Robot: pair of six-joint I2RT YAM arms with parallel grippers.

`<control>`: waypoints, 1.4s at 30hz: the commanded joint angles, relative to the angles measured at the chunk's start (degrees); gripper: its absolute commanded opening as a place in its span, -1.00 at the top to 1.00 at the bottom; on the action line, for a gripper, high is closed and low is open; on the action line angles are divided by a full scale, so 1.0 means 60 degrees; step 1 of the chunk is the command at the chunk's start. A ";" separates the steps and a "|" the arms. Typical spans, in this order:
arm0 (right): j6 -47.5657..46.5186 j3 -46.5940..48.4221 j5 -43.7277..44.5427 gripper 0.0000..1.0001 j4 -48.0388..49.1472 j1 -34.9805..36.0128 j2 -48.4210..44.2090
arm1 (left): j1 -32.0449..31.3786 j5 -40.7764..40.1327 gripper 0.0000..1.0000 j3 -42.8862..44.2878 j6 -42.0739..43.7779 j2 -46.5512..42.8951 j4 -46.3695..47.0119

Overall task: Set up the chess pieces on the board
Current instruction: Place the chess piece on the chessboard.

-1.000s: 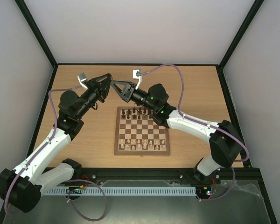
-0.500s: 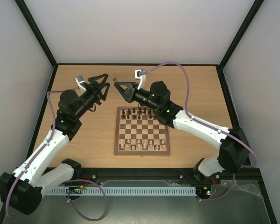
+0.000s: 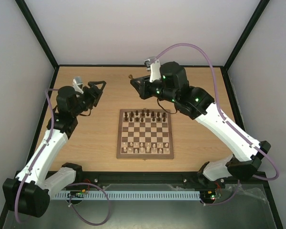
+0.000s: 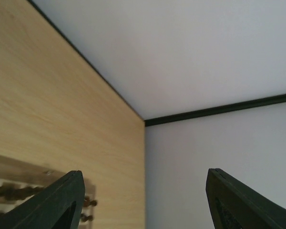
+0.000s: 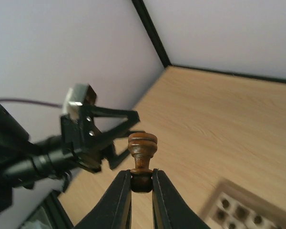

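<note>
Counter (image 3: 200,95): light wood; it carries the board, and both my arms reach over it.
Right arm (image 3: 224,124): extends from the near right corner toward the far middle of the counter.
Left arm (image 3: 47,143): extends from the near left corner toward the far left.
Board (image 3: 144,156): checkered, lying flat at the counter's middle.
Left jaws: released, fingers (image 4: 57,200) spread wide with nothing between them, raised well apart from the board.
Right jaws: clenched on the top of the held piece (image 5: 142,143), raised beyond the board's far edge.
Pale pieces (image 3: 144,148): ranged along the board's near edge.
Chess pieces (image 3: 144,114): dark brown, ranged along the board's far edge.
Held piece: dark brown, its broad base pointing away from my fingers, clear of board and counter.
</note>
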 commanded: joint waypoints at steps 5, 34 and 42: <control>-0.0494 0.1434 0.1348 0.78 -0.5671 -0.0005 0.1788 | -0.0171 0.0683 -0.45 0.0188 0.2617 0.0581 -0.1424; -0.0427 0.1564 0.2336 0.79 -0.8448 -0.0033 0.6063 | -0.0591 0.1005 -0.43 -0.0768 0.3457 0.0636 -0.1468; -0.0612 0.1565 0.2427 0.79 -0.8495 -0.0282 0.6502 | -0.0583 0.1000 -0.43 -0.0770 0.3476 0.0678 -0.1431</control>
